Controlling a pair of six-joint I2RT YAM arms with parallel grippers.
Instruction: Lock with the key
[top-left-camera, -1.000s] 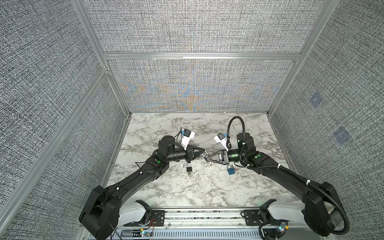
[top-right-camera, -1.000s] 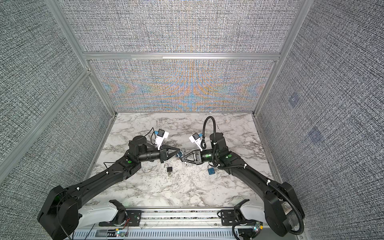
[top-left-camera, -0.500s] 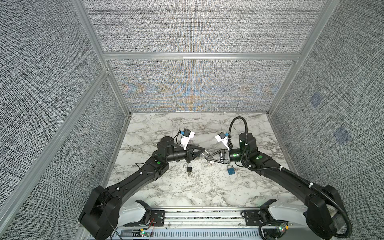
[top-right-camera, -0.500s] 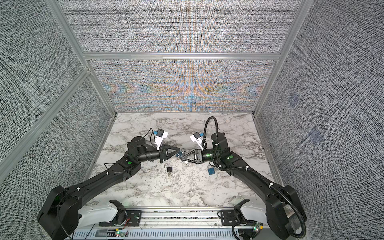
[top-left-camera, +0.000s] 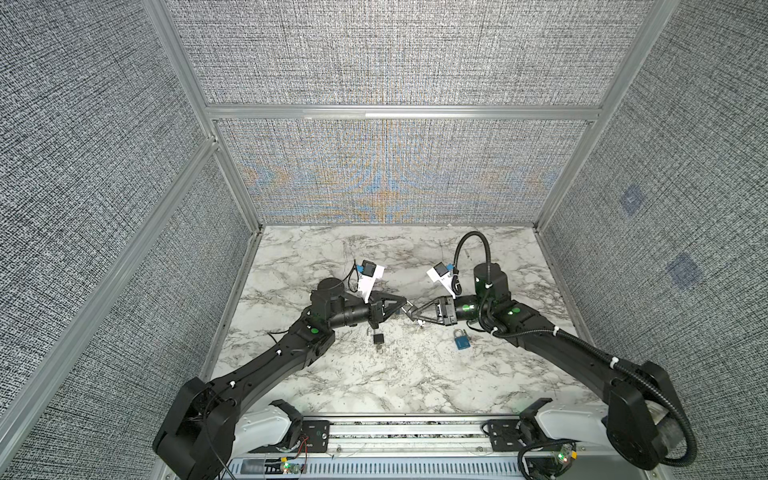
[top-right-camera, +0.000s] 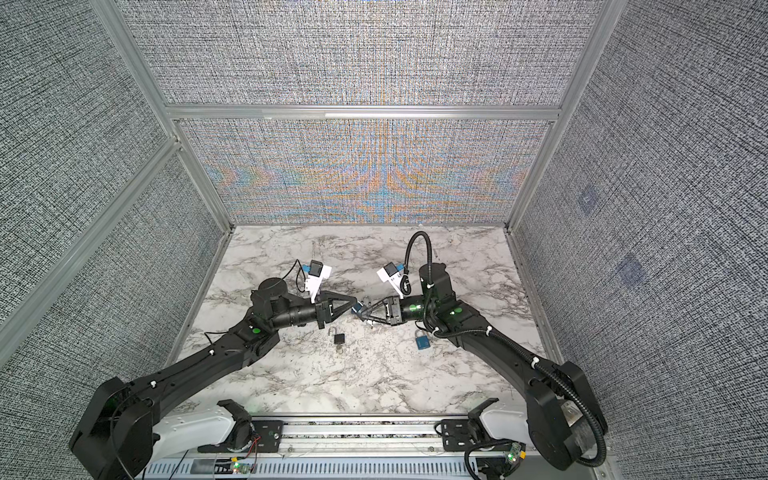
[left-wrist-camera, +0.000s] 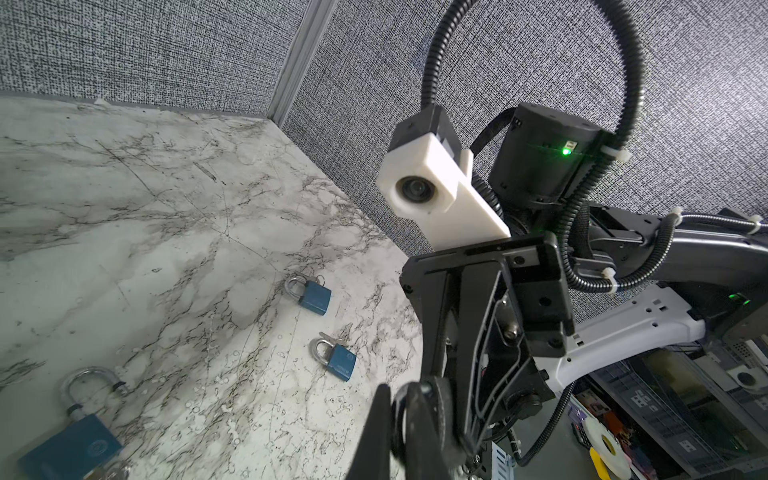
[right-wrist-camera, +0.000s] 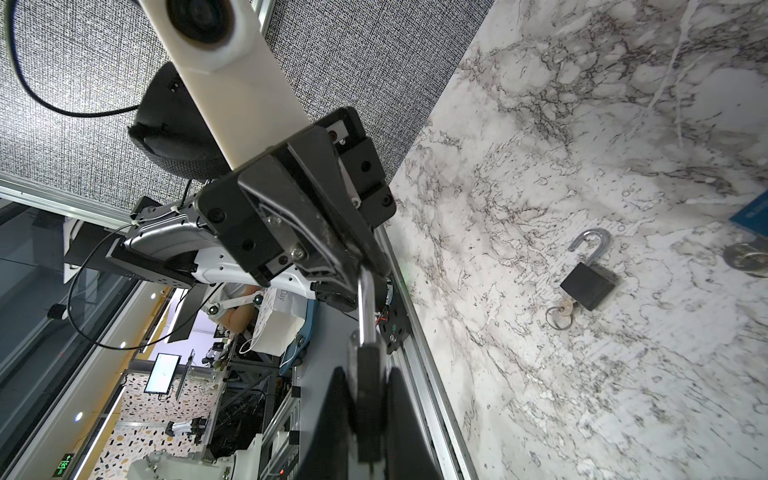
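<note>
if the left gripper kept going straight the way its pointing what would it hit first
Likely the right gripper, facing it nearly tip to tip, clamped on a small metal piece that bridges the two.

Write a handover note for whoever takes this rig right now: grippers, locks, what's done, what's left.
Right gripper: shut on a slim silver metal piece, held above the table.
Left gripper: shut, fingers at that piece's other end; key or shackle, cannot tell.
Black padlock: on the table, shackle open, key in it.
Blue padlock: on the table too, shackle looks closed.
Done: unclear. Left: black padlock still needs locking.
</note>
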